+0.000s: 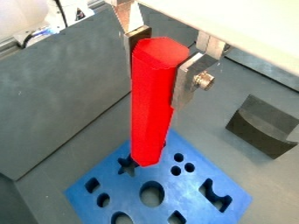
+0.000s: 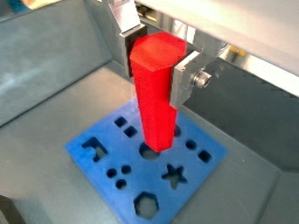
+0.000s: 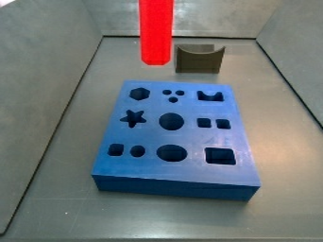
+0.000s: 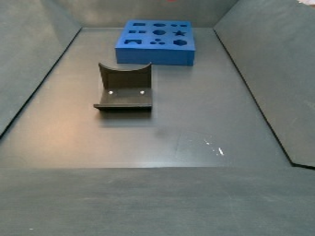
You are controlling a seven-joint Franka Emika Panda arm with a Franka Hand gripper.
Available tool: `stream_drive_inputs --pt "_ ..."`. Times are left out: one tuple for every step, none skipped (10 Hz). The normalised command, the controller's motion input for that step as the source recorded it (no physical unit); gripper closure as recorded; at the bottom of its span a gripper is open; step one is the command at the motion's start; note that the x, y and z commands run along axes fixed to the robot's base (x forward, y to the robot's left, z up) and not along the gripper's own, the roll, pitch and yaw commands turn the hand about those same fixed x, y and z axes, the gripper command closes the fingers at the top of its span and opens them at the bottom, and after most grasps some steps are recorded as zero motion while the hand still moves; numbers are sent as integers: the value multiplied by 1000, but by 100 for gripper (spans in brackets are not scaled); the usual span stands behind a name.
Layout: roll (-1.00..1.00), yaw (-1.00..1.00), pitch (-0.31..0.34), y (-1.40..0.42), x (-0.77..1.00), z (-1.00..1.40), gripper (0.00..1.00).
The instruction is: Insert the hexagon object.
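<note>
My gripper (image 1: pixel 158 66) is shut on the top end of the hexagon object (image 1: pixel 149 105), a long bright red rod that hangs upright between the silver fingers (image 1: pixel 190 74). Both wrist views show this grip (image 2: pixel 158 66). The rod (image 2: pixel 155 96) hangs above the blue block (image 2: pixel 87 149) and does not touch it. In a side view the rod (image 3: pixel 154 30) comes down from the top edge, over the far part of the block (image 3: pixel 177 175); the gripper itself is out of that view. The block's hexagon hole (image 3: pixel 139 93) is at its far left corner.
A dark grey notched block (image 3: pixel 198 59) stands behind the blue block; it also shows in a wrist view (image 1: pixel 263 125) and a side view (image 4: pixel 124 88). Grey walls enclose the floor. The blue block (image 4: pixel 154 57) has several other shaped holes.
</note>
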Motion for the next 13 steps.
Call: stream_drive_inputs --pt "10 -789 0 217 -320 -720 100" --pt "11 -777 0 226 -320 -731 100" --pt "63 -814 0 177 -254 -703 100" --pt "131 -860 0 111 -49 -511 100" --pt "184 -851 0 71 0 -431 100" --pt "246 -851 0 9 0 -326 100" --pt "290 -789 0 14 37 -194 100" --pt "299 -743 23 46 57 -169 100" --pt "213 -763 0 126 103 -251 100" --pt "69 -706 -47 266 169 -286 100" --pt "-13 -571 0 320 191 -57 100" --pt "-1 -209 0 366 0 -74 100" --pt "50 -246 0 280 0 -169 100"
